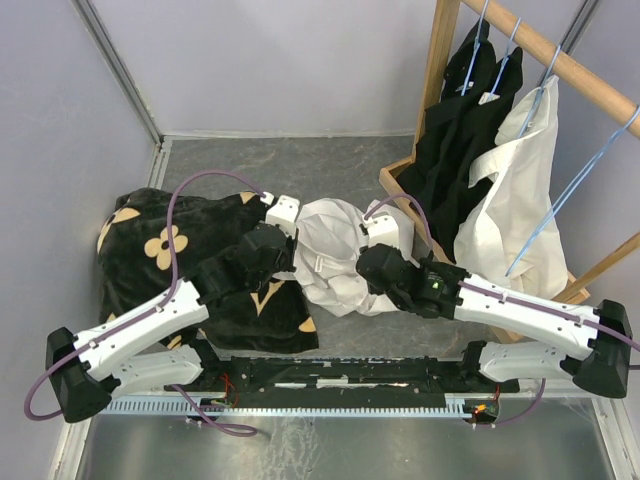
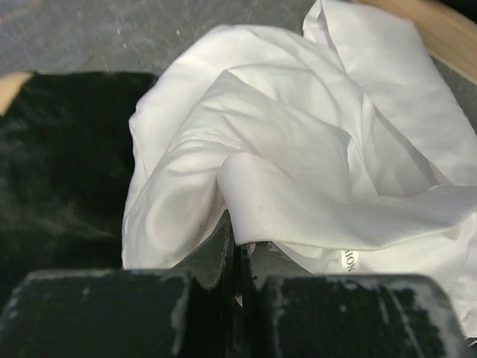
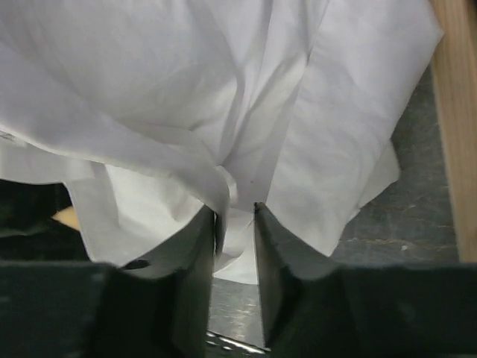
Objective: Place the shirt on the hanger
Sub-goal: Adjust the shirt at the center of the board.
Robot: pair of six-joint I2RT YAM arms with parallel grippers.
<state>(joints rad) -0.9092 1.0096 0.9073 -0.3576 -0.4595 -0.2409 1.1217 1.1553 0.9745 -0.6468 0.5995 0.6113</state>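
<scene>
Left gripper (image 2: 237, 237) has its fingers pressed together on a fold of the shirt (image 2: 283, 171), close to the neck label. Right gripper (image 3: 235, 212) stands slightly parted, with a pleat of the white fabric hanging between the tips, seemingly loose. Between the arms the shirt lies bunched on the grey table (image 1: 300, 165), its left edge against a black flowered cloth (image 1: 170, 260). Farther right, the hanger (image 1: 575, 190) hangs on the wooden rack (image 1: 560, 60), well apart from the shirt.
</scene>
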